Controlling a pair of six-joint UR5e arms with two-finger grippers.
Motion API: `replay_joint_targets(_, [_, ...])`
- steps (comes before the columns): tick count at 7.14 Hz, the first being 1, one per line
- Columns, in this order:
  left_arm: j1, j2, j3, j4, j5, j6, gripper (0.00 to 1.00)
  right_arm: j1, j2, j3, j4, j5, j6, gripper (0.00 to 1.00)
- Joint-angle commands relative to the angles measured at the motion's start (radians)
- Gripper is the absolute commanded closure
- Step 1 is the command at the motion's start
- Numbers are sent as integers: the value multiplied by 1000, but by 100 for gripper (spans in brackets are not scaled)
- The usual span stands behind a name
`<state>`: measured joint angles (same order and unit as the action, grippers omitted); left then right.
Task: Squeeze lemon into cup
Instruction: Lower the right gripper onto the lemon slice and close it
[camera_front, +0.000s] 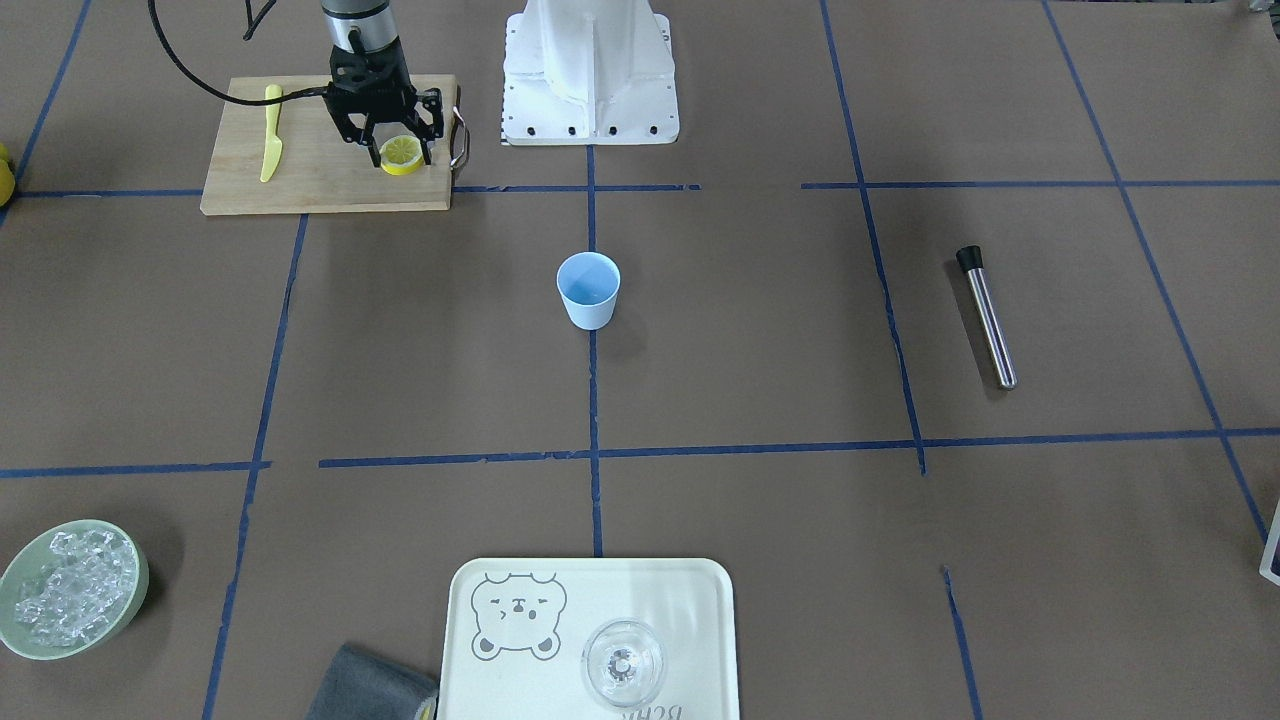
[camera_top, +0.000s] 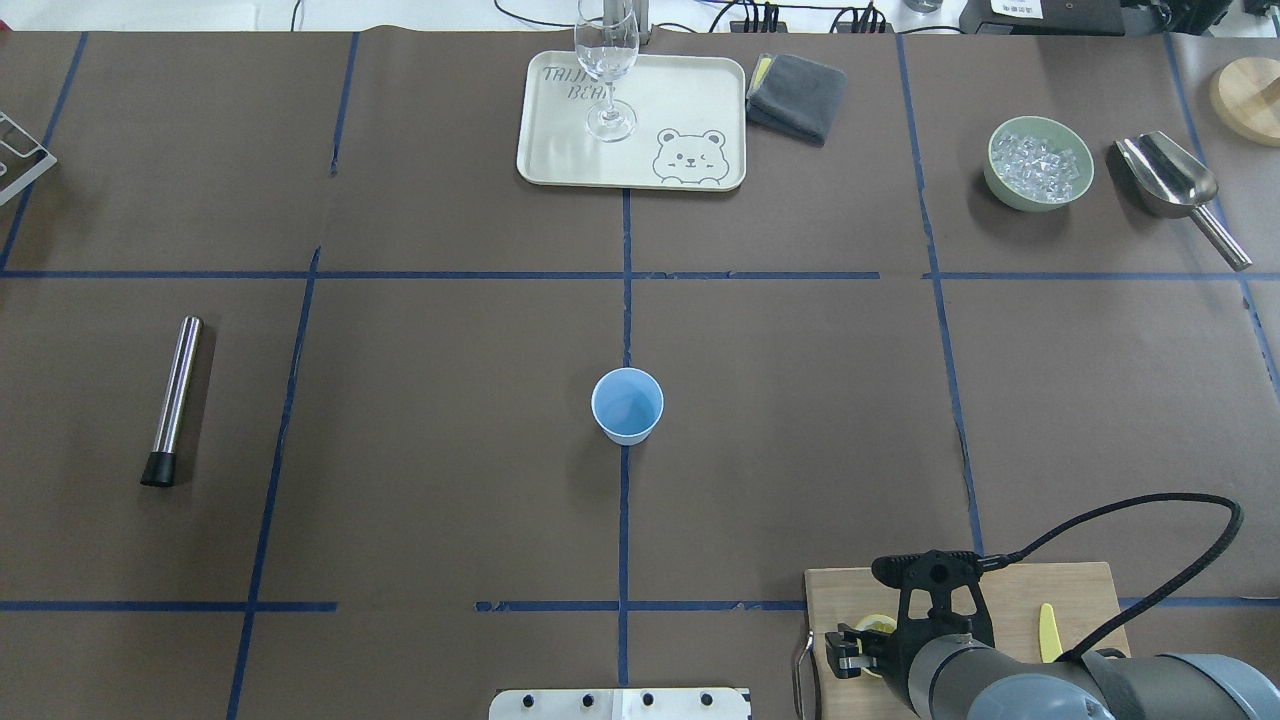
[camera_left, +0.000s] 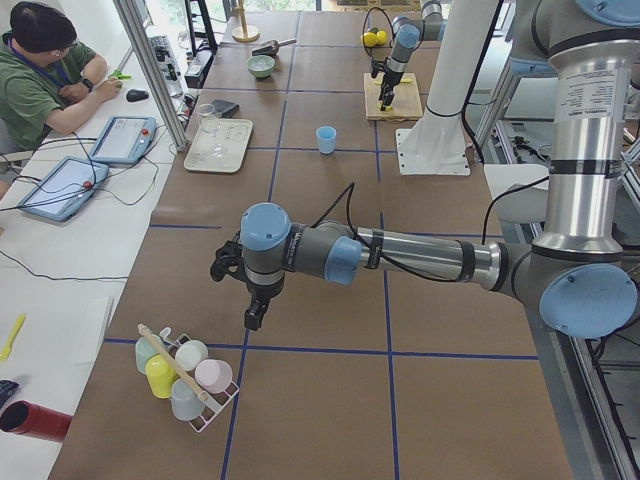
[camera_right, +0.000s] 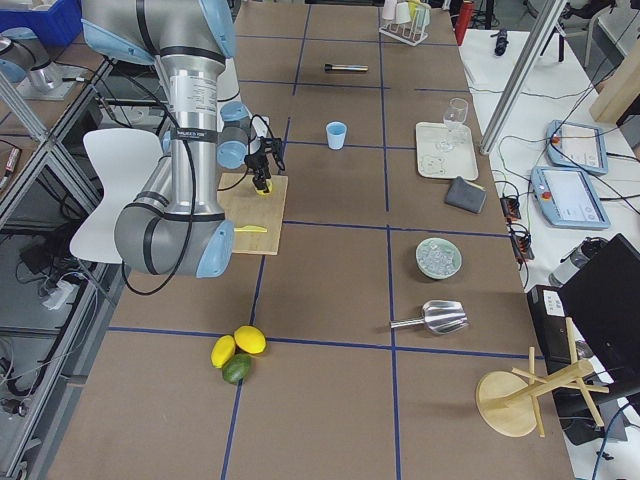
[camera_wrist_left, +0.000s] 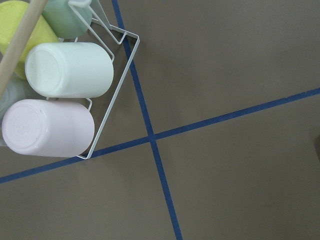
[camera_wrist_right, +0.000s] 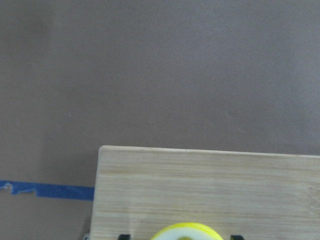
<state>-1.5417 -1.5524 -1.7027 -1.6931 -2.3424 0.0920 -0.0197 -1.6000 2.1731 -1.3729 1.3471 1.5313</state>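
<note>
1. Close to the robot's base, the right gripper (camera_front: 397, 150) points straight down over the wooden cutting board (camera_front: 320, 175), at the board's end nearer the table's middle. Its fingers are spread, one on each side of the lemon slice (camera_front: 403, 155). The wrist view shows a narrow gap between each fingertip and the rind, so it has hold of nothing.
2. The lemon slice lies on the board with its cut face up, near the board's outer edge. A yellow plastic knife (camera_front: 271, 135) lies on the same board toward its other end, apart from the slice.
3. Farther out, the light-blue cup (camera_front: 588, 290) stands upright at the middle of the table on a blue tape line, well apart from the board.
4. Off to the robot's left lies a steel muddler with a black cap (camera_front: 987, 318), well apart from the cup.
5. At the far edge sits a cream tray with a bear drawing (camera_front: 690, 600). A stemmed glass (camera_front: 622, 660) stands on it and a grey cloth (camera_front: 370, 690) lies just beside it. Farther to the robot's right are a pale-green bowl of ice (camera_front: 70, 590) and a metal scoop (camera_top: 1170, 180).
6. At the table's left end, the left gripper (camera_left: 253, 318) hangs pointing down near a wire rack (camera_wrist_left: 132, 50) of upturned cups (camera_wrist_left: 47, 127). Only the side view shows it, so I cannot tell how far open it is.
</note>
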Motion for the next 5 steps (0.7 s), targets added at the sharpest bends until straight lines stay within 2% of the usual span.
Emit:
replay_joint_targets(1, [0, 0, 0, 1, 0, 0, 0, 1, -1, 2, 0, 7, 0, 33])
replay_joint_targets(2, [0, 0, 0, 1, 0, 0, 0, 3, -3, 2, 0, 7, 0, 35])
replay_joint_targets(3, [0, 0, 0, 1, 0, 0, 0, 4, -4, 5, 0, 9, -2, 32])
replay_joint_targets(4, [0, 0, 0, 1, 0, 0, 0, 4, -4, 5, 0, 13, -2, 11])
replay_joint_targets(5, [0, 0, 0, 1, 0, 0, 0, 4, -4, 8, 0, 24, -2, 8])
